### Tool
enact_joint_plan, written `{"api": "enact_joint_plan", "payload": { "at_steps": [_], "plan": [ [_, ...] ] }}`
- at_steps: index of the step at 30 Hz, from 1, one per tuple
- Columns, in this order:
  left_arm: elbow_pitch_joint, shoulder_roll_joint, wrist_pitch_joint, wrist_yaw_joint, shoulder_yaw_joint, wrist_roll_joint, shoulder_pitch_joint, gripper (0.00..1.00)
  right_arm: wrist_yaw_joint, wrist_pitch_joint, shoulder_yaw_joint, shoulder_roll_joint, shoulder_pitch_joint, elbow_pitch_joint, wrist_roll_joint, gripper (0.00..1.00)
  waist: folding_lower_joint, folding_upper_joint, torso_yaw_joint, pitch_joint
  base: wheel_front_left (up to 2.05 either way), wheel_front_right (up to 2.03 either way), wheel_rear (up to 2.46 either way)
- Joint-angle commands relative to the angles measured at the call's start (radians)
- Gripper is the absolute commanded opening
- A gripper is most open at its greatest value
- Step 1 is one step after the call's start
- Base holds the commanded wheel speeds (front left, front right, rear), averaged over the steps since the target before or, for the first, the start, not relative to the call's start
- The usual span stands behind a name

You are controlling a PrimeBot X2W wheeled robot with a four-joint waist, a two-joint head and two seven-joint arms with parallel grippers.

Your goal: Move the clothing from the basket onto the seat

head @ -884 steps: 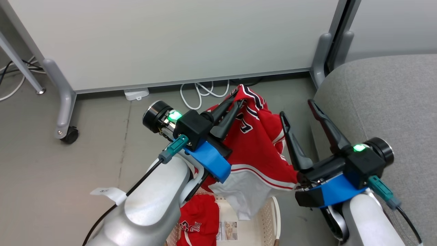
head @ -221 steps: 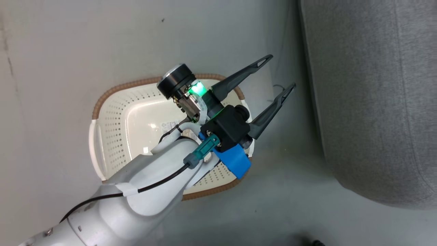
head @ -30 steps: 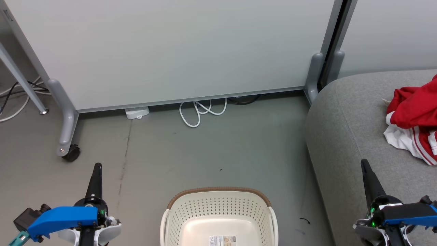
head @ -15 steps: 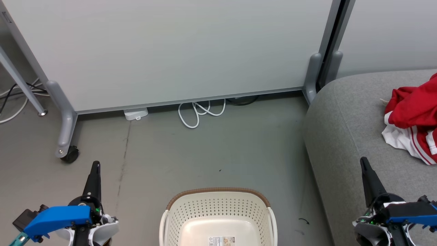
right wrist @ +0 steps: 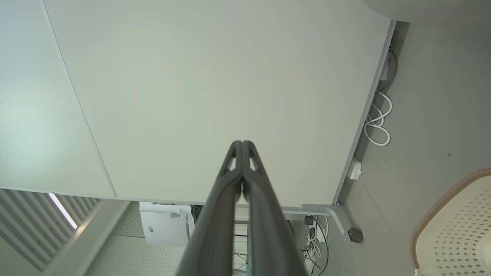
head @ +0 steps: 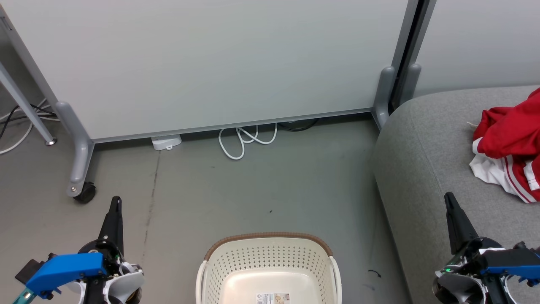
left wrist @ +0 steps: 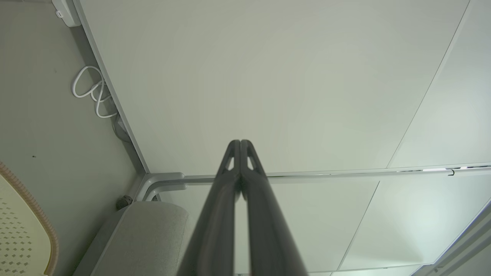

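Clothing (head: 508,139) lies heaped on the seat (head: 426,169), and the basket (head: 270,235) shows no garment. My left gripper (head: 115,202) and right gripper (head: 448,198) rest clenched on nothing, since I judge the job done.

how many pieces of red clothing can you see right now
1 red and white heap, lying on the grey sofa seat at the head view's right edge, cut off by the frame. A second piece may be bundled inside it.

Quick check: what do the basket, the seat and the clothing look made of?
Basket: likely moulded plastic, cream, slightly glossy, with punched holes. Seat: grey woven upholstery, matte, softly rounded corner. Clothing: soft red fabric with white trim, lying crumpled; fibre unclear.
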Motion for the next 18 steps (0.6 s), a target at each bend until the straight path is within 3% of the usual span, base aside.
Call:
{"api": "enact_joint_plan", "payload": {
  "at_steps": [1,18],
  "plan": [
    [-0.004,-0.001,0.005,-0.008,0.004,-0.008,-0.012,0.00,0.001,0.006,-0.002,-0.005,-0.015,0.002,0.009,0.00,0.0001,-0.0001,0.000,0.000,0.00,0.00,0.00],
    [-0.004,-0.001,0.005,-0.007,0.003,-0.008,-0.011,0.00,0.001,0.006,-0.002,-0.005,-0.013,0.001,0.008,0.00,0.0001,-0.0001,0.000,0.000,0.00,0.00,0.00]
  ]
}}
